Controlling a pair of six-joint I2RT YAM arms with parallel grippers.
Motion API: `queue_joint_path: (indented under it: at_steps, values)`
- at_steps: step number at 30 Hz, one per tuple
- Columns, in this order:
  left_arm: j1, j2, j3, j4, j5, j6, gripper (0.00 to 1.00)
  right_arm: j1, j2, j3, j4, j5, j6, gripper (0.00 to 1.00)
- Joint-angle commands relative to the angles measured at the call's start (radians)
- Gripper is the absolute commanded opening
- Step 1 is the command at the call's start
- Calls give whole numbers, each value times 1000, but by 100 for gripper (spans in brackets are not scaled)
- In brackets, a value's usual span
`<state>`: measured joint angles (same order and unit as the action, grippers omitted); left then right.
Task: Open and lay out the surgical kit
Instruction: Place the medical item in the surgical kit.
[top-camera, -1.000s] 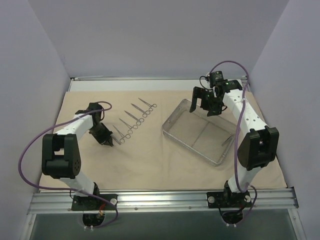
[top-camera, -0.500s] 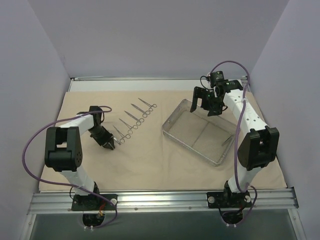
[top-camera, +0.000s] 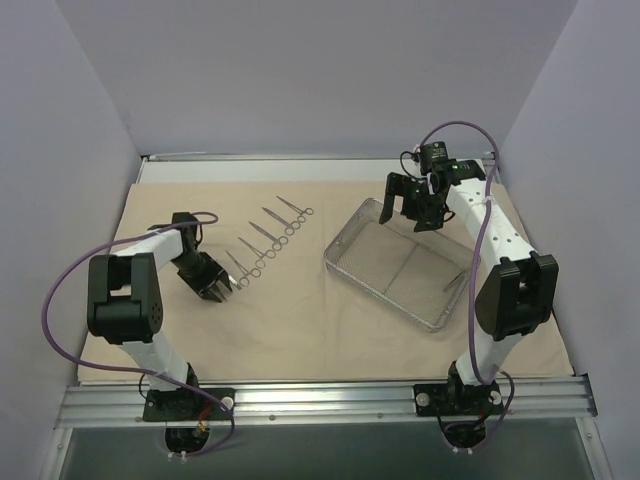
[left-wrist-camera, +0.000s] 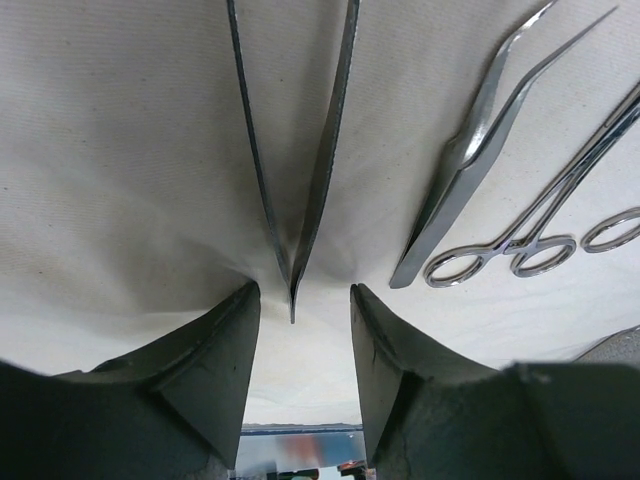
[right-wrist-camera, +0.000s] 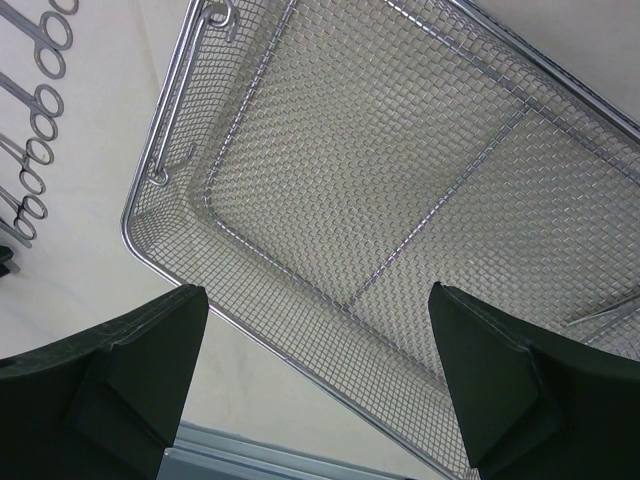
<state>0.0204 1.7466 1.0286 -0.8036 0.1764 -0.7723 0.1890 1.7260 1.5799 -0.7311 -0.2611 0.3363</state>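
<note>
The beige cloth wrap (top-camera: 300, 325) lies spread flat over the table. On it, left of centre, several steel instruments (top-camera: 270, 240) lie in a slanted row. My left gripper (top-camera: 215, 290) sits low at the near end of that row, open. In the left wrist view thin plain forceps (left-wrist-camera: 295, 190) lie on the cloth (left-wrist-camera: 120, 150), their joined end between my fingertips (left-wrist-camera: 232, 335) and touching neither. The wire-mesh tray (top-camera: 345, 262) stands to the right. My right gripper (top-camera: 405, 210) hangs wide open over its far corner, holding nothing.
Curved forceps (left-wrist-camera: 470, 165) and ring-handled scissors (left-wrist-camera: 520, 240) lie just right of the released forceps. One thin instrument (top-camera: 455, 281) rests in the tray's near right end. Grey walls close in on both sides, and a metal rail (top-camera: 320, 398) runs along the near edge.
My left gripper has opened and let go of the thin forceps, which now lie on the cloth. It also moved down slightly. The right arm has held still.
</note>
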Motion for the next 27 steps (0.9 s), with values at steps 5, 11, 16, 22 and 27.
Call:
queue_joint_path:
  at_steps: [5,11,16,22,27]
  values:
    - [21,-58,11,-54,-34,34,58,-10,1,29,-13,-6,1,100]
    - [24,-137,60,-140,-23,50,66,-35,-11,39,-47,83,6,100]
    - [23,-206,161,-143,14,189,66,-129,-69,-165,-45,163,52,96]
    - [16,-170,252,-59,196,324,66,-243,-138,-386,-11,256,124,82]
    - [9,-142,277,4,296,337,65,-253,-135,-472,42,341,214,75]
